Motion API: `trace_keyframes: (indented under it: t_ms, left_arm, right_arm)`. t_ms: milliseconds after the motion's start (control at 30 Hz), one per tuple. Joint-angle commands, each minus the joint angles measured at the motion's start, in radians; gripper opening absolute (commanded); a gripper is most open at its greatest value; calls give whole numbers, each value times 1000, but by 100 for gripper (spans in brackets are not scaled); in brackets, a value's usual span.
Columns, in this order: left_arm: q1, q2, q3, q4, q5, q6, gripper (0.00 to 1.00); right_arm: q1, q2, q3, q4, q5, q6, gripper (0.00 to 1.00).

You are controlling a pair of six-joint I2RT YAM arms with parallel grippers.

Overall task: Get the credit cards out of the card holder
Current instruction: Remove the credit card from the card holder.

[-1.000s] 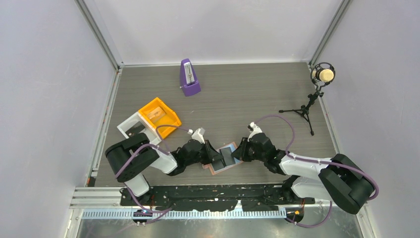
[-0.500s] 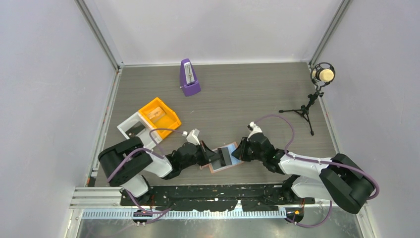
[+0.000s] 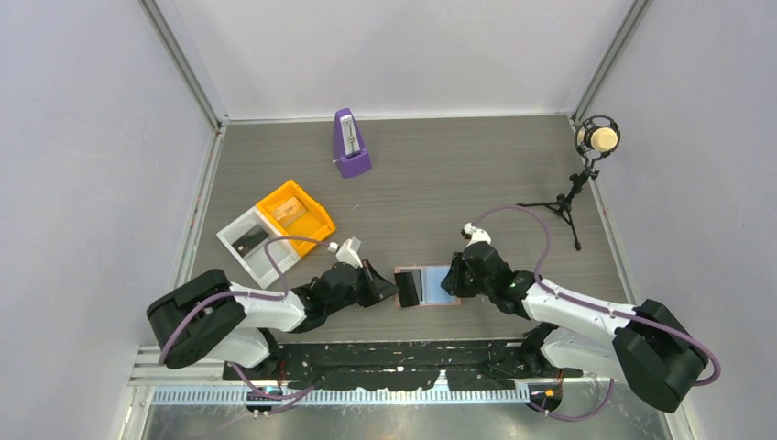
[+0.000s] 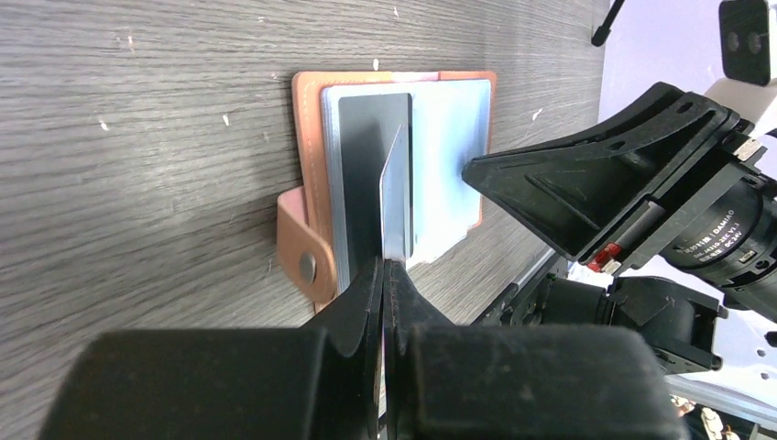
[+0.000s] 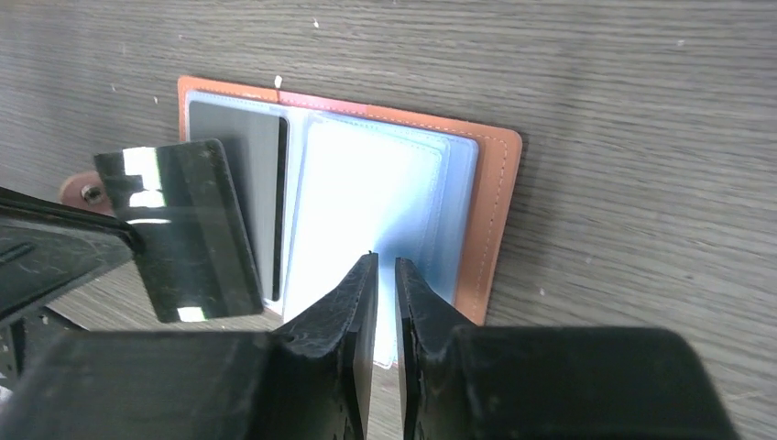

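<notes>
Left gripper (image 4: 383, 268) pinches a credit card (image 5: 179, 229) upright — right gripper (image 5: 383, 268), barely parted, at card holder (image 5: 495, 211); grip unclear.

The left arm (image 3: 266, 310) and right arm (image 3: 577, 316) pair bulky black joint housings with white links, each trailed by a looping purple cable (image 3: 513, 208). The left gripper (image 4: 383, 268) has matte black wedge-shaped fingers (image 4: 357, 307) (faintly scuffed).

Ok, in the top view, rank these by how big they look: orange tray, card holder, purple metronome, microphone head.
1. orange tray.
2-3. card holder and purple metronome: they look close, and the metronome stands upright, nearer the camera, so no firm order.
4. microphone head.
</notes>
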Motion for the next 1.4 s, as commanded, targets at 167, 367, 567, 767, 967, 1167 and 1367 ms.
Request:
trace_keyframes:
  t_ms: [167,367,567,767,967,1167,1367]
  left_arm:
    - [0,-220,46,-338,-83,99,0]
    - [0,-406,65,-551,-154,148,0]
    - [0,-575,48,-582,-102,230,0]
    - [0,-624,74,-564,30,311,0]
    - [0,-613,114,-540,200,411,0]
    - [0,-568,165,-628,148,328,0]
    - [0,-564,263,-816,-15,149,0]
  right_arm:
    - [-6,-93,117,-141,41,-156,29]
    - [-6,-116,158,-155,22,-172,35]
    - [-6,-175,154,-85,-96,-198,40]
    - [-6,-270,123,35,-295,-248,53]
    - [-6,-340,89,171,-473,-248,56]
    - [-4,-324,135,111,-515,-290,61]
    - [85,-413,106,181,-355,-502,60]
